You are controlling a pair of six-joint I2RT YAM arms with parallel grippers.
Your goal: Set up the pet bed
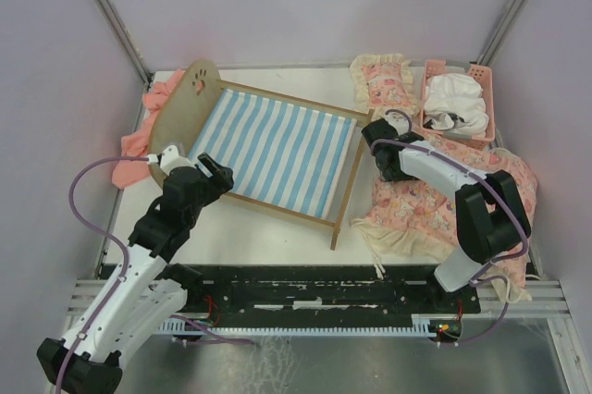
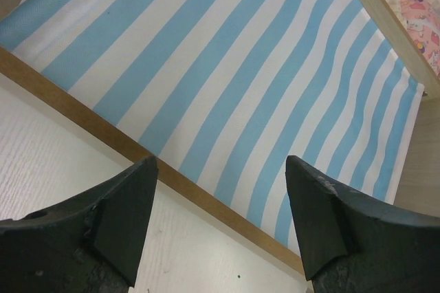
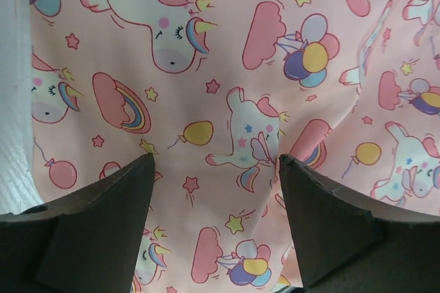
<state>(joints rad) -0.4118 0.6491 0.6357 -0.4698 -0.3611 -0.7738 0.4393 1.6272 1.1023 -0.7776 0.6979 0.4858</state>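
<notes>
The pet bed [image 1: 277, 149] lies in the middle of the table, a light-wood frame with a blue-and-white striped base [image 2: 227, 66] and a rounded paw-print headboard [image 1: 197, 91] at its far left end. My left gripper [image 1: 215, 174] hovers over the bed's near-left side. It is open, and its fingers straddle the wooden side rail [image 2: 103, 131] without touching it. My right gripper [image 1: 381, 149] is beside the bed's foot end. It stands open just above a pink unicorn-print blanket [image 3: 227, 66], with nothing between its fingers [image 3: 117, 197].
The unicorn blanket [image 1: 444, 204] is spread at the right. A matching frilled pillow [image 1: 384, 84] lies at the back. A pink plastic basket [image 1: 485, 89] with white cloth stands at the back right. A salmon-pink cloth [image 1: 137, 142] lies bunched behind the headboard.
</notes>
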